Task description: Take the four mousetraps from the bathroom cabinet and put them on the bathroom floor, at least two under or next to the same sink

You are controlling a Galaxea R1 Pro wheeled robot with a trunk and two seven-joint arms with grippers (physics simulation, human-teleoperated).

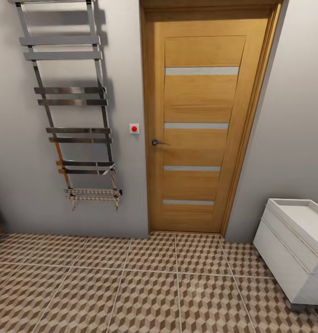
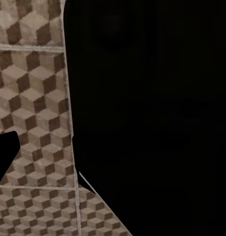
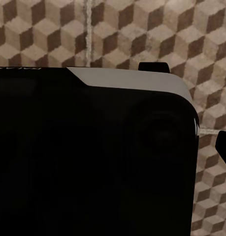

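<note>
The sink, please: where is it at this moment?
In the head view the sink stands at the right edge on the tiled bathroom floor, right of the wooden door.

Head view: even, soft light, no glare. Towel rail [image 1: 71,106] throws a faint shadow rightward onto grey wall [image 1: 20,138]. Door [image 1: 200,120] edges lean, wide-angle stretch. Wrist views: dim, slightly soft; large black unlit masses, bathroom floor [image 2: 29,98] tiles muted, mildly blurred.

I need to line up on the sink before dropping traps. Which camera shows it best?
The head view: the sink stands at the right edge, its white basin and drawer fronts visible, on the bathroom floor. Both wrist views give patterned floor tiles and dark robot body, so they don't help with the sink.
</note>
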